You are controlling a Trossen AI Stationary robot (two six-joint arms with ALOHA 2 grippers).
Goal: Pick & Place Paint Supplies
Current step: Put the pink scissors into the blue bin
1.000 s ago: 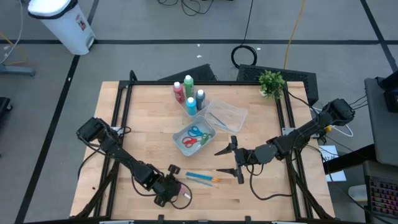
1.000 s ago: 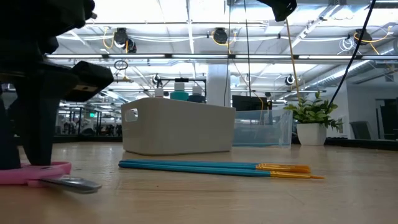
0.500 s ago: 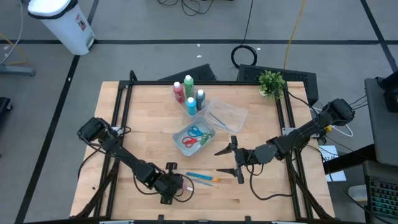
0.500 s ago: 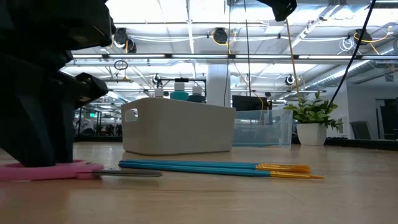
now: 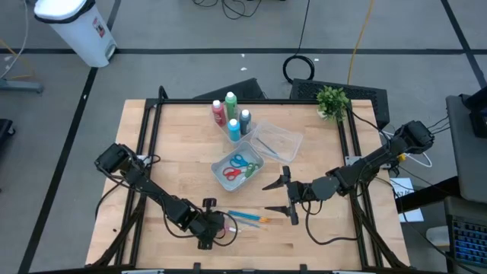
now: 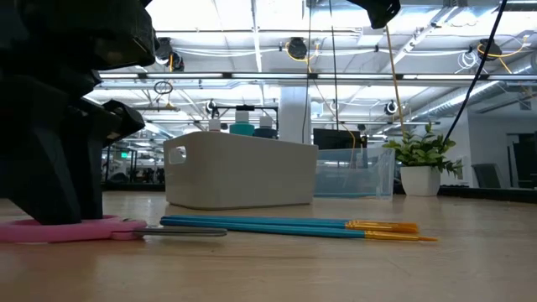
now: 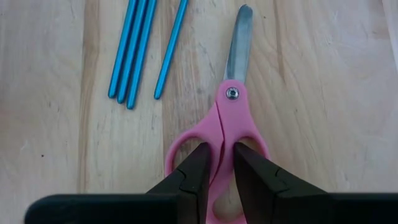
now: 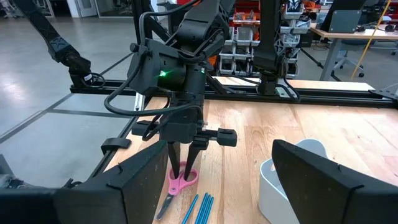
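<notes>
Left gripper [image 7: 219,167], near the table's [image 5: 319,152] front edge, clamped the pink scissors' [image 7: 219,140] handle bridge, still flat beside the blue brushes [image 7: 137,50], presumably for lifting, while the right gripper [image 5: 280,198] waited open nearby.

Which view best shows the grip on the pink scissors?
The left wrist view: the left gripper pinches the pink scissors between its handle loops. The high view hides them under the arm; the low view shows them edge-on; the right wrist view shows them distantly.
</notes>
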